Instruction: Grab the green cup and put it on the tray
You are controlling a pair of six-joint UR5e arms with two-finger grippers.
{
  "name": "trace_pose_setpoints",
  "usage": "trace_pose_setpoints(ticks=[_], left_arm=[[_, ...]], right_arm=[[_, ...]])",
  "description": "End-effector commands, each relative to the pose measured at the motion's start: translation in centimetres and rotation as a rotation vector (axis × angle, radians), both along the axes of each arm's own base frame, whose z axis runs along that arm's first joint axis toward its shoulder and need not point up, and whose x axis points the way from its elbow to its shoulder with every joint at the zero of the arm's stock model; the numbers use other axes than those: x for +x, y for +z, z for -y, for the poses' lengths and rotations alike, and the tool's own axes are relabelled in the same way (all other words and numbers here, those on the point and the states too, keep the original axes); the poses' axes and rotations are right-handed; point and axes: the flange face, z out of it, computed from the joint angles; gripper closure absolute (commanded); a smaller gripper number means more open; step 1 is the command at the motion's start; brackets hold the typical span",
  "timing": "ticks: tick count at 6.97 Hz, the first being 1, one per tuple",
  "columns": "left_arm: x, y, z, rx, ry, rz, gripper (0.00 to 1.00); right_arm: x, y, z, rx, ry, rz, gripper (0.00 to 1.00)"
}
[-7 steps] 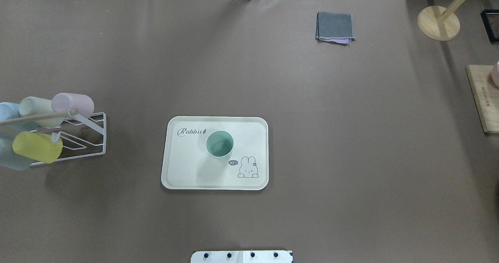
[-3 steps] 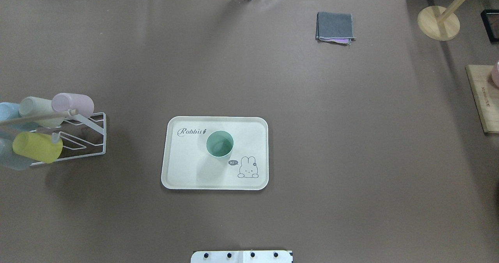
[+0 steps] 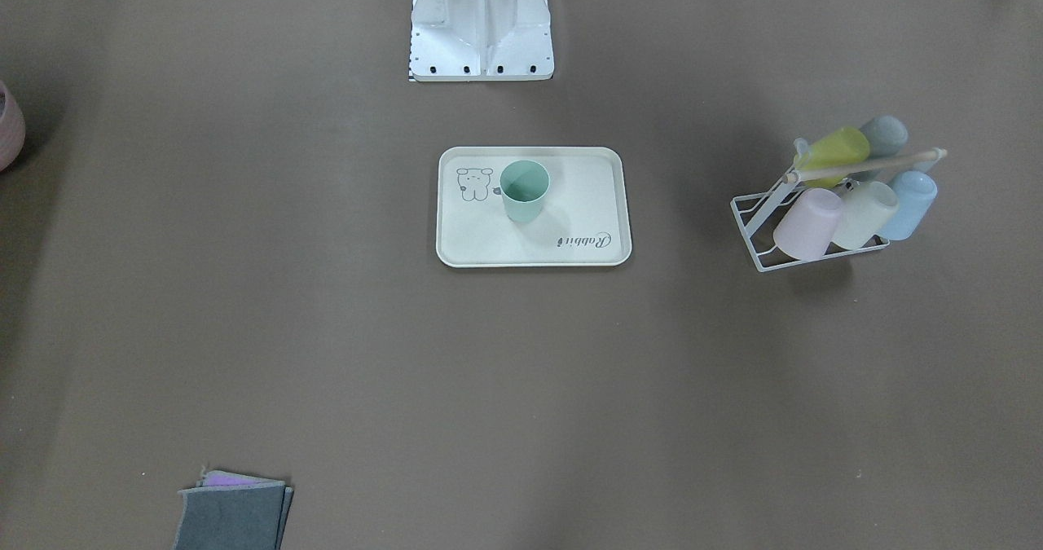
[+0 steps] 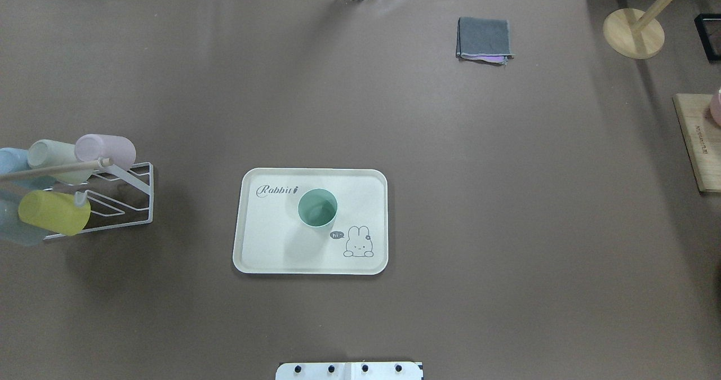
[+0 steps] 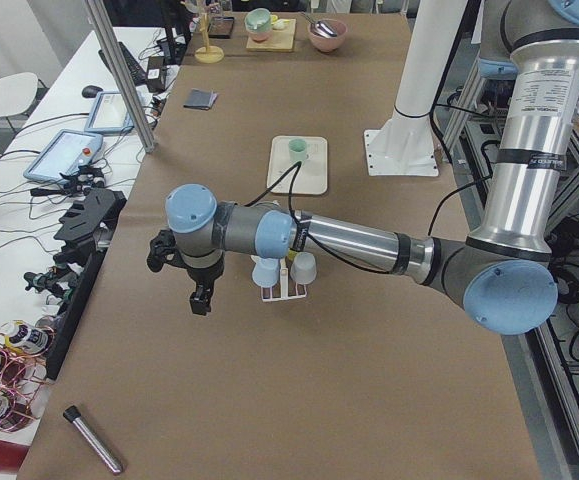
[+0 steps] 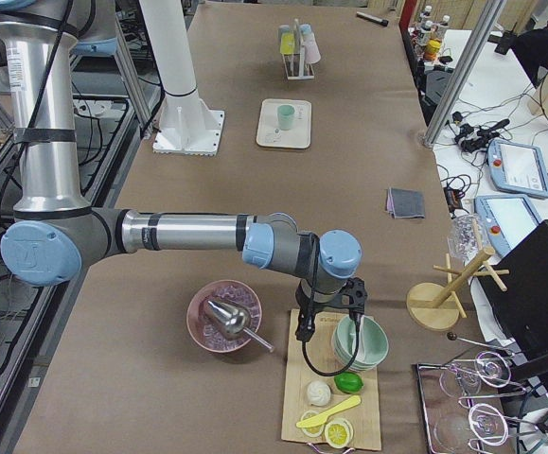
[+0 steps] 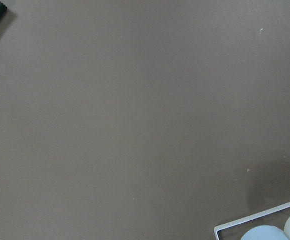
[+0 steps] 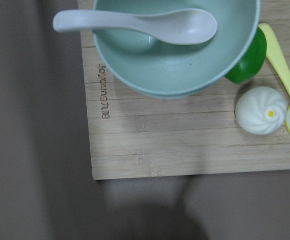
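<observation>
The green cup (image 4: 317, 208) stands upright on the cream tray (image 4: 265, 245), between the "Rabbit" script and the small drawing; it also shows in the front view (image 3: 524, 191) on the tray (image 3: 489, 240). No gripper touches it. My left gripper (image 5: 200, 298) hangs over bare table beyond the cup rack, far from the tray. My right gripper (image 6: 304, 326) hangs over the wooden board at the other table end. Both show only in the side views, so I cannot tell whether they are open or shut.
A white wire rack (image 4: 121, 197) at the left holds several pastel cups, among them a yellow-green one (image 4: 53, 212). A folded grey cloth (image 4: 484, 39) lies at the far right. A wooden board (image 8: 185, 150) bears a mint bowl (image 8: 175, 65) and spoon. A marker (image 5: 94, 438) lies near the left end.
</observation>
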Motion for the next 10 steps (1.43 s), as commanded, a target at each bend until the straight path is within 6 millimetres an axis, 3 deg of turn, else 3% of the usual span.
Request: trace_pose_setpoints(ticks=[1, 3, 4, 10], left_arm=[[-0.2, 3.0, -3.0, -0.029, 0.023, -0.003, 0.02], [-0.5, 4.5, -4.7, -0.052, 0.024, -0.005, 0.02], [-0.5, 3.9, -6.0, -0.045, 0.023, -0.005, 0.02], [-0.7, 4.9, -6.5, -0.093, 0.019, -0.008, 0.02]], right_arm=[[0.0, 0.3, -0.1, -0.005, -0.001, -0.001, 0.0], [0.0, 0.4, -0.1, -0.008, -0.002, -0.004, 0.0], [0.0, 0.6, -0.3, -0.012, -0.002, -0.004, 0.0], [0.1, 0.8, -0.1, -0.017, -0.001, -0.009, 0.0]])
